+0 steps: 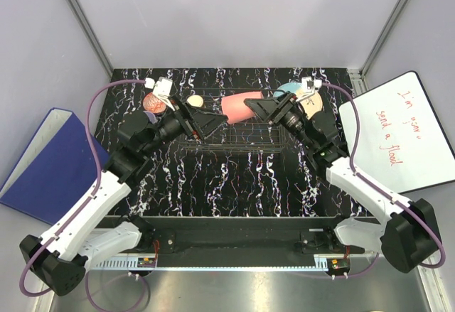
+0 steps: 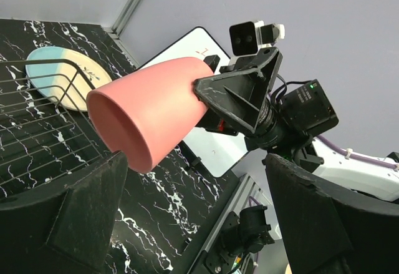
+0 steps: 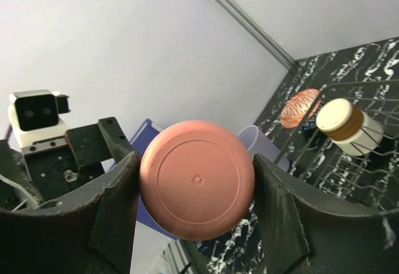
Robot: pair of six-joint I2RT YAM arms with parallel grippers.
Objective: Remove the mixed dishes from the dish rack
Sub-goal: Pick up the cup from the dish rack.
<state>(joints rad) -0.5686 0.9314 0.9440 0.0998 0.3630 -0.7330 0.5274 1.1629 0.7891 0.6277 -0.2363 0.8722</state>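
My right gripper (image 1: pixel 264 107) (image 3: pixel 196 180) is shut on the base of the salmon-pink cup (image 1: pixel 238 107) (image 3: pixel 196 177) and holds it on its side above the wire dish rack (image 1: pixel 234 136) (image 2: pixel 37 140). The cup's mouth (image 2: pixel 118 130) faces my left gripper (image 1: pixel 210 121) (image 2: pixel 193 218), which is open, empty and a little short of the rim. The whitish cup (image 1: pixel 194 101) (image 3: pixel 346 124) lies at the rack's far left corner. The red-orange bowl (image 1: pixel 152 102) (image 3: pixel 301 107) and lavender cup (image 1: pixel 149 116) (image 3: pixel 265 146) sit left of the rack. The blue-and-cream plate (image 1: pixel 293 93) (image 2: pixel 59 77) lies by the rack's right end.
A whiteboard (image 1: pixel 402 131) (image 2: pixel 193 43) lies at the table's right edge. A blue binder (image 1: pixel 46 159) (image 3: pixel 146 143) leans off the left edge. Grey walls enclose the back and sides. The black marbled tabletop (image 1: pixel 234 177) stretches in front of the rack.
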